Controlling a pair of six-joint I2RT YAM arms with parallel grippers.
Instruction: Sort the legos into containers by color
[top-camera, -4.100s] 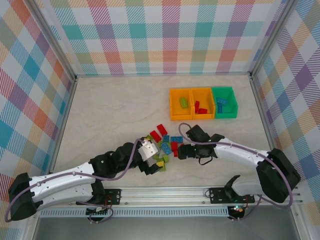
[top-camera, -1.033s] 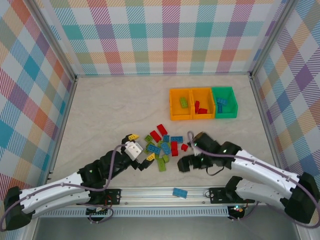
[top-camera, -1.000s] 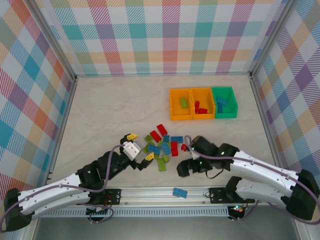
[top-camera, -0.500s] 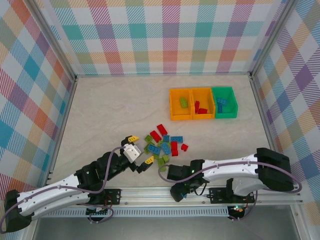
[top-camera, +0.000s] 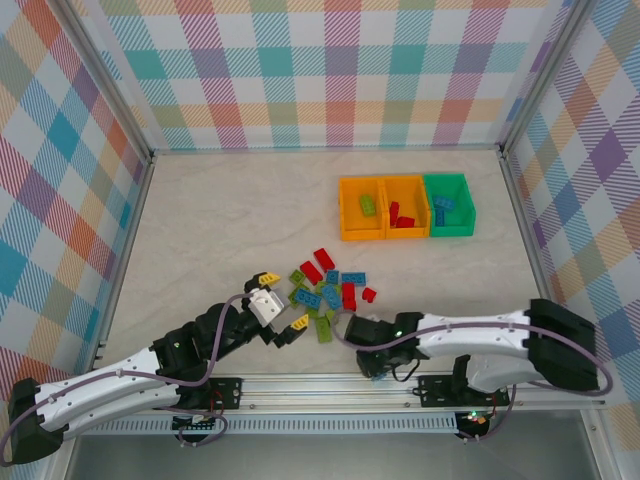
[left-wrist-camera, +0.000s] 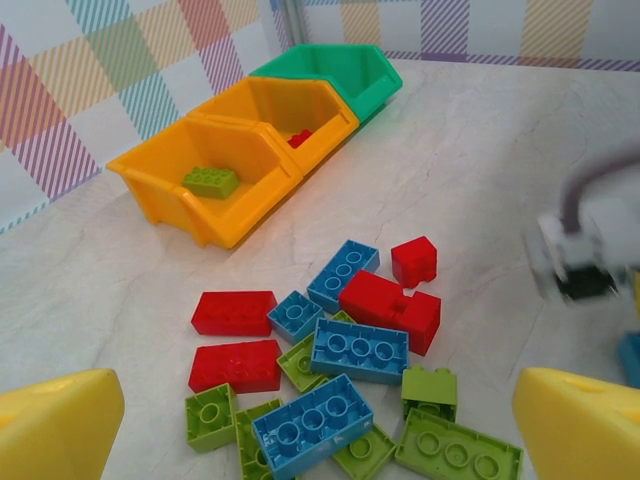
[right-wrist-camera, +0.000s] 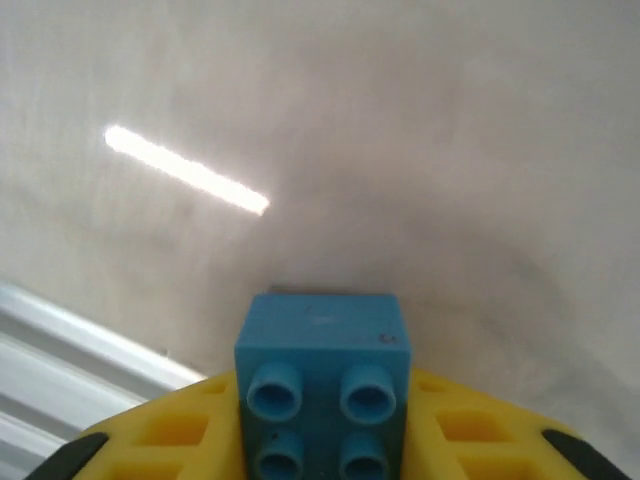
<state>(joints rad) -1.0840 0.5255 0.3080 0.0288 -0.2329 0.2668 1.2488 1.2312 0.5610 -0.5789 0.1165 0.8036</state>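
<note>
Orange and green are the colours of the three bins I see from the top camera. They stand side by side, touching, far back on the right of the pale table (top-camera: 220, 210). The left orange bin (top-camera: 362, 234) has a green brick in it. The middle orange bin (top-camera: 406, 233) has red bricks. The green bin (top-camera: 450, 230) has blue ones. A pile of bricks (top-camera: 325, 290) in red, blue and lime green lies on the table, closer to me than the bins. My left gripper (top-camera: 284, 299) sits just at the left of the pile. My right gripper (top-camera: 377, 368) points down at the near edge of the table, by the metal rail (top-camera: 300, 385). From up here I cannot tell how its jaws stand.

From the left wrist camera I see two yellow fingers (left-wrist-camera: 55, 420), one in each bottom corner, spread wide with nothing held. The pile lies in front of them. Many of the bricks lie upside down or on a side, and many touch each other. The bins stand further back.

From the right wrist camera I see one blue brick (right-wrist-camera: 322, 385). It is pinched tight between the yellow pads (right-wrist-camera: 170, 435). Four round bumps on it face the camera. The pale table is close behind it.
</note>
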